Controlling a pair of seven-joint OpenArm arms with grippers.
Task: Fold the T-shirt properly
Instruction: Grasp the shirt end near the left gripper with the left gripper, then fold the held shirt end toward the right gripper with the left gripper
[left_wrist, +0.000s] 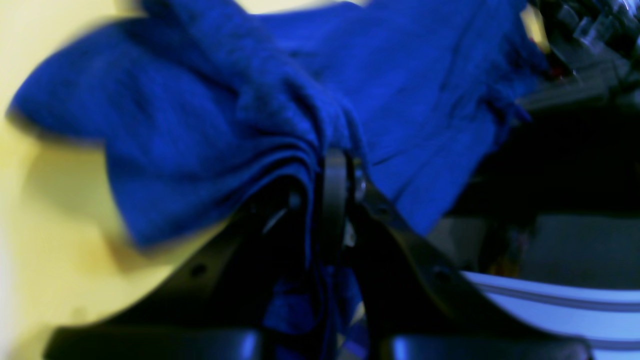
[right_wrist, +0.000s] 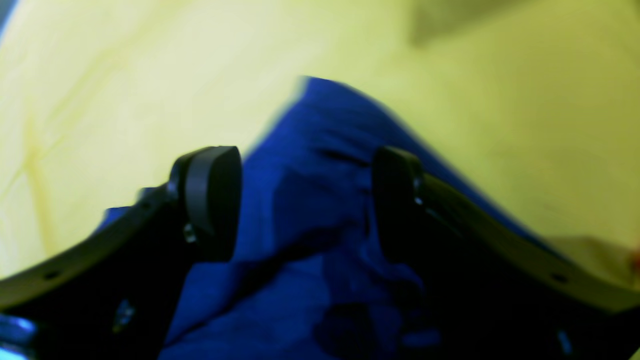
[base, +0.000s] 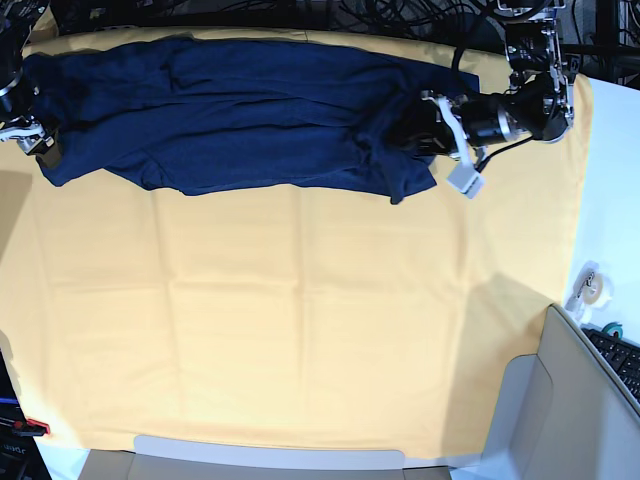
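Looking across the base view, your right gripper (base: 38, 145) is sitting at the far left with its jaws spread apart, fabric lying between them. The T-shirt (base: 230, 110) is stretching along the back edge of the yellow cloth (base: 300, 330) covering the tabletop. Over on the right, your left gripper (base: 415, 130) is pinching a bunched fold of the T-shirt tight.

Base view looks straight down from above; wrist views sit close over the T-shirt (base: 240, 110).
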